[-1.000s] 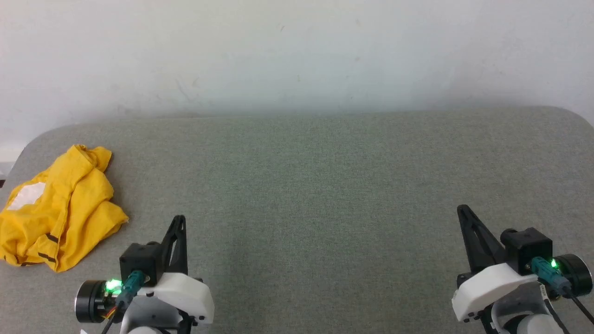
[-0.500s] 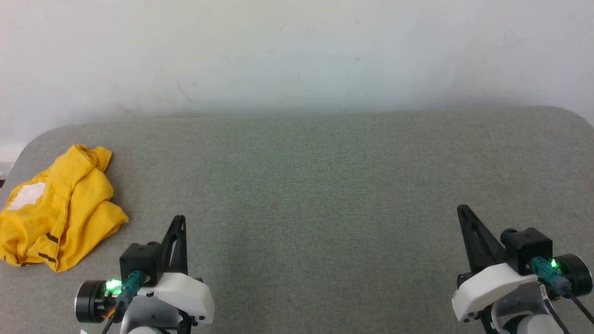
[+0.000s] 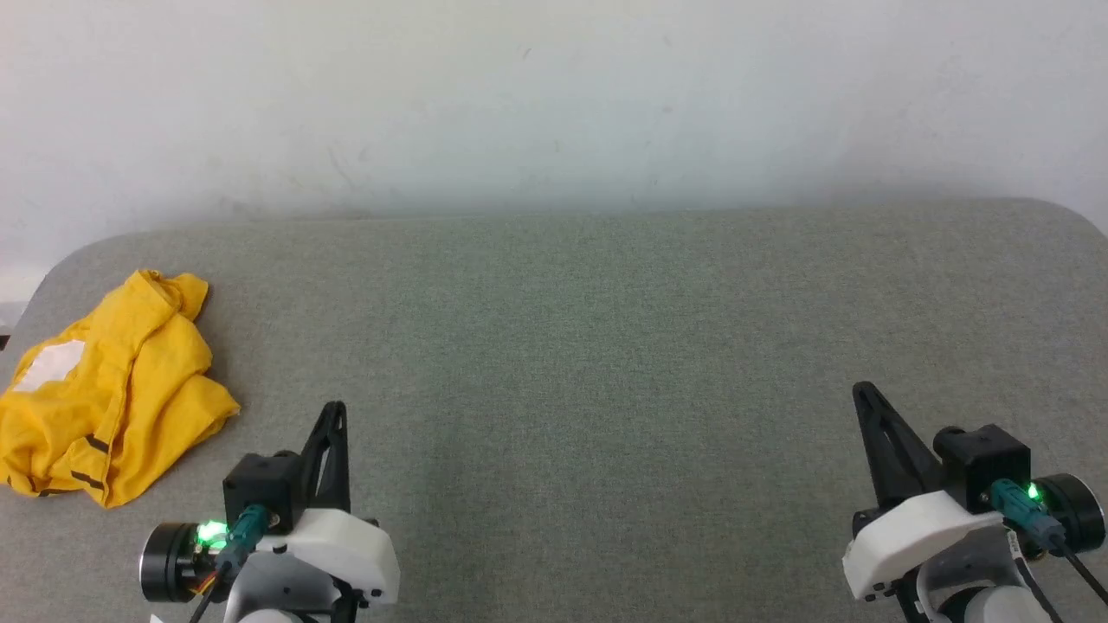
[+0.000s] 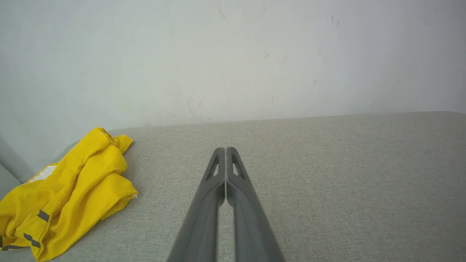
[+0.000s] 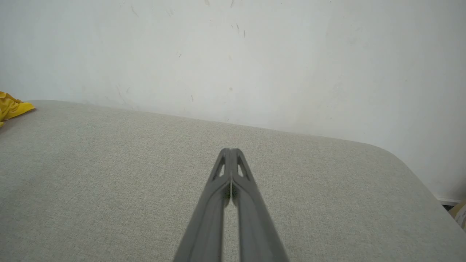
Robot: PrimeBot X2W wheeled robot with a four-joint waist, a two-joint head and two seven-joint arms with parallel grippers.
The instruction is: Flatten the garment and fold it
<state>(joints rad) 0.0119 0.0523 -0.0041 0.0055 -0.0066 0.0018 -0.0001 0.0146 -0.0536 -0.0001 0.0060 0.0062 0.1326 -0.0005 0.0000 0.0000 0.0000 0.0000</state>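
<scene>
**Yellow shirt heaped left of two shut jaws**

Bright yellow shirt (image 3: 108, 389), crumpled in a heap on the counter (image 3: 589, 346), off to the left of the left jaws and a little beyond their tips. Near them, but apart. Bunched over itself in thick ridges, with no part spread flat. White patch (image 3: 50, 363) facing up on the side farthest from the jaws. Short black stripes (image 3: 93, 445) along the edge nearest the robot.

From the left wrist, the same shirt (image 4: 69, 196) to the left of the fingers (image 4: 204, 203), reaching from about the level of their tips back toward their base, with bare counter between cloth and fingers. Stripes (image 4: 43, 215) plain there too.

From the right wrist, just a yellow corner of the shirt (image 5: 11, 105) at the far left, well apart from the right jaws, with most of the counter between.

Left jaws closed, both fingers pressed together at the tips, gripping nothing, held well above the counter and pointing toward the wall (image 3: 554, 104). Right jaws likewise closed and empty, fingers (image 5: 214, 203) meeting at the tips over bare counter.

Ahead of both jaws, grey woven counter up to the pale, lightly scuffed wall. Green light (image 3: 208, 530) glowing behind the left jaws, another (image 3: 1033, 491) behind the right.
</scene>
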